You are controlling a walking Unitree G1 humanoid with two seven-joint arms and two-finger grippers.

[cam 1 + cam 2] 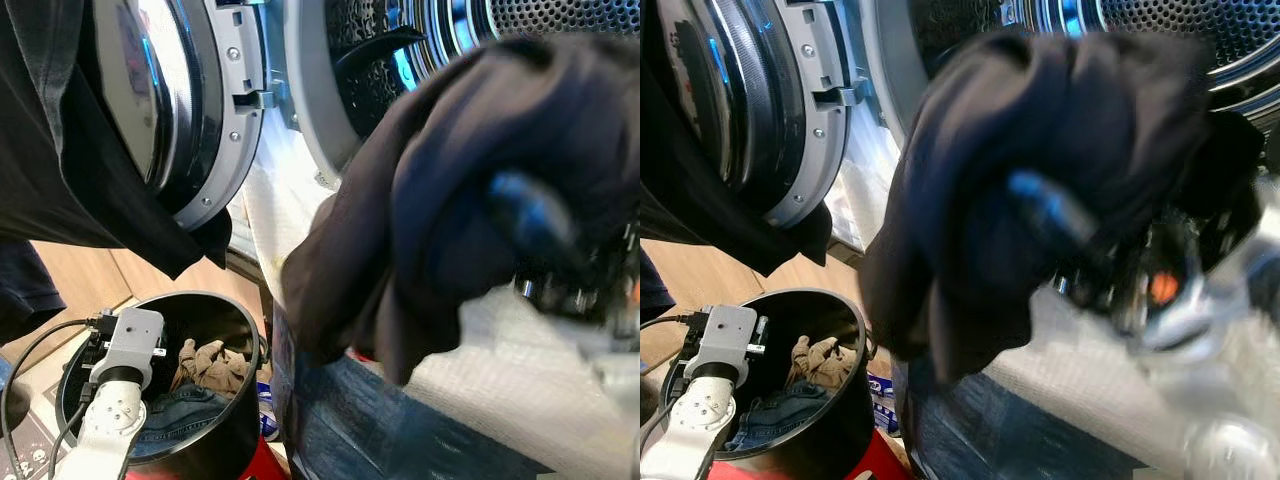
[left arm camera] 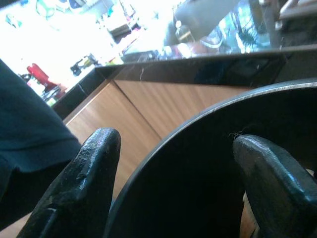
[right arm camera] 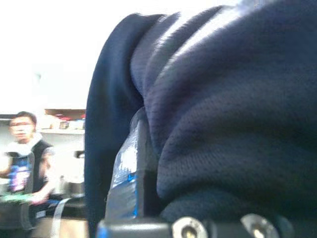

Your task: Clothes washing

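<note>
The right gripper [image 1: 1110,260] is clenched on a dark garment [image 1: 460,190] bunched just in front of the washing machine drum [image 1: 400,40], whose door [image 1: 190,100] stands open, while the left gripper [image 2: 178,188], fingers spread and holding nothing, hangs over the rim of a black bucket [image 1: 225,425] of clothes [image 1: 205,365]

- Washing machine drum [image 1: 440,25] ahead; door [image 1: 175,100] open at left.
- Garment [image 1: 470,190] in right gripper [image 1: 560,265], before drum.
- Bucket [image 1: 215,440] lower left; clothes [image 1: 205,365] inside.
- Left gripper [image 2: 178,178] at bucket rim.
</note>
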